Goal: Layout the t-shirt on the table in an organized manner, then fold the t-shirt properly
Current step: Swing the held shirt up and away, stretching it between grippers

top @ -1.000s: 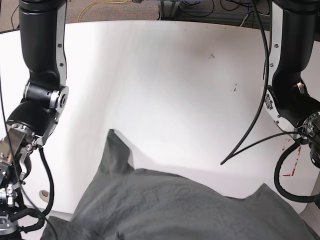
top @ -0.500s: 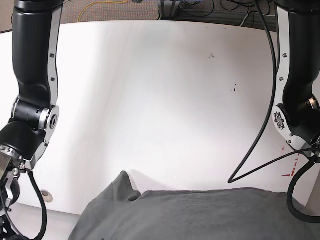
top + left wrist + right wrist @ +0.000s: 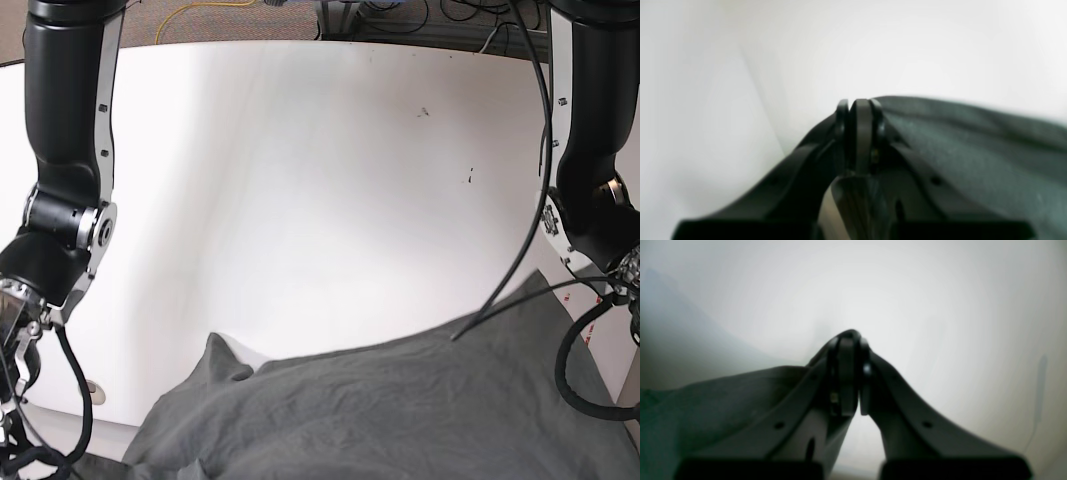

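A glossy white table fills my base view, cables trailing on the floor beyond its far edge. The t-shirt, dark charcoal and plain, lies bunched along the near edge, its far hem stretched in a shallow arc between my two arms and one corner poking up at the near left. My left gripper has its jaws pressed together, and cloth runs right up against the fingertips on one side; I judge it pinches the shirt's edge, though the blur leaves the bite itself unclear. My right gripper is likewise closed, with grey cloth draped beside and beneath its fingers, probably held too. The fabric looks thin, soft and light: it sags, wrinkles and folds under its own weight, so it should drag easily over this slick top but won't hold any shape. I reckon the safe places to take hold are the hem corners or shoulder seams, gripped as a pair and kept taut, since a single-layer pinch mid-panel would only bunch it.
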Motion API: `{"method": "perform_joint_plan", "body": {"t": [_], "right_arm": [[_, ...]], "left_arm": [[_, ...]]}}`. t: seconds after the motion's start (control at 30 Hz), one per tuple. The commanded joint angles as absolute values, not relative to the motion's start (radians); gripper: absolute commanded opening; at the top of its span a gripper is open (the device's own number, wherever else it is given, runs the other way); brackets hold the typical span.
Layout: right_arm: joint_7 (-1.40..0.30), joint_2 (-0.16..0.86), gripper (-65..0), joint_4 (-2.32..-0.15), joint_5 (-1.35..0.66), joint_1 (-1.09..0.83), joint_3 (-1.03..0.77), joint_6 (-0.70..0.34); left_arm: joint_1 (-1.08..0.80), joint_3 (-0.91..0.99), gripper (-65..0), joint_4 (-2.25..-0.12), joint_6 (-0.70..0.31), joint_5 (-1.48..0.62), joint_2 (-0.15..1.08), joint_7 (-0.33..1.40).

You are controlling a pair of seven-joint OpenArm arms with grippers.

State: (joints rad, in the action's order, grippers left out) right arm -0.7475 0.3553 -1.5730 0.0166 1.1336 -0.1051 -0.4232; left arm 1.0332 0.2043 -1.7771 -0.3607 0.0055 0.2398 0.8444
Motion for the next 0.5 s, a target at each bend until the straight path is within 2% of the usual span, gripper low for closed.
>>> {"method": "perform_joint_plan", "body": {"t": [0.0, 0.47], "right_arm": [[-0.73, 0.383, -65.0, -1.633, 0.01, 1.101, -0.11, -0.415], [-0.792, 0.383, -65.0, -1.906, 0.01, 0.639, -0.225, -0.415]], "left_arm": [[1.017, 0.205, -64.6, -1.799, -0.369, 0.004, 0.243, 0.825], [0.697, 0.2, -64.6, -1.88, -0.427, 0.002, 0.208, 0.826]]}}
